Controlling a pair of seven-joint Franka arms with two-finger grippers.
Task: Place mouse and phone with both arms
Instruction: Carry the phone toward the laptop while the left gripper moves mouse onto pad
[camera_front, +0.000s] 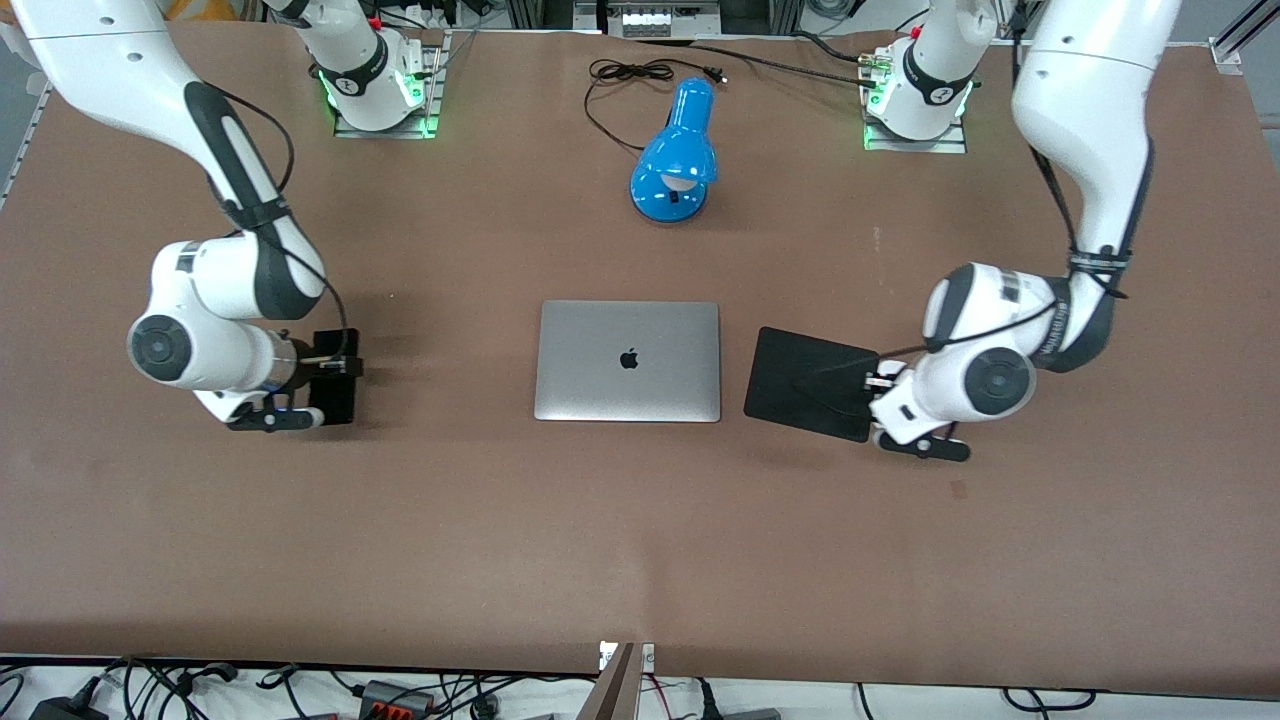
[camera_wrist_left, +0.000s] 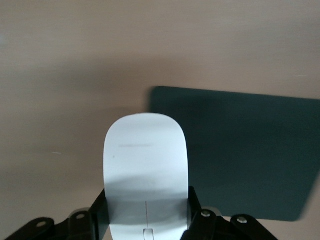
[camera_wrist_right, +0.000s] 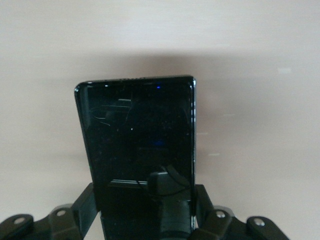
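The right claw (camera_front: 335, 378) hangs over the surface (camera_front: 640, 540) toward the right arm's end, well apart from the laptop (camera_front: 627, 360). Its fingers (camera_wrist_right: 85, 202) are closed to the phone's width and grip the phone (camera_wrist_right: 137, 145) by its long edges, near one end. Most of the phone juts out unsupported, so it could pivot or slip if lowered fast, or land on one edge.

The left claw (camera_front: 878, 392) is over the edge of the pad (camera_front: 808, 380) beside the laptop. Its fingers (camera_wrist_left: 192, 207) pinch the mouse (camera_wrist_left: 145, 170) at its sides, about a mouse-width apart. The smooth curved shell could squirt free. The mouse looks to sit past the pad's edge, so letting go here might drop it half off the pad.
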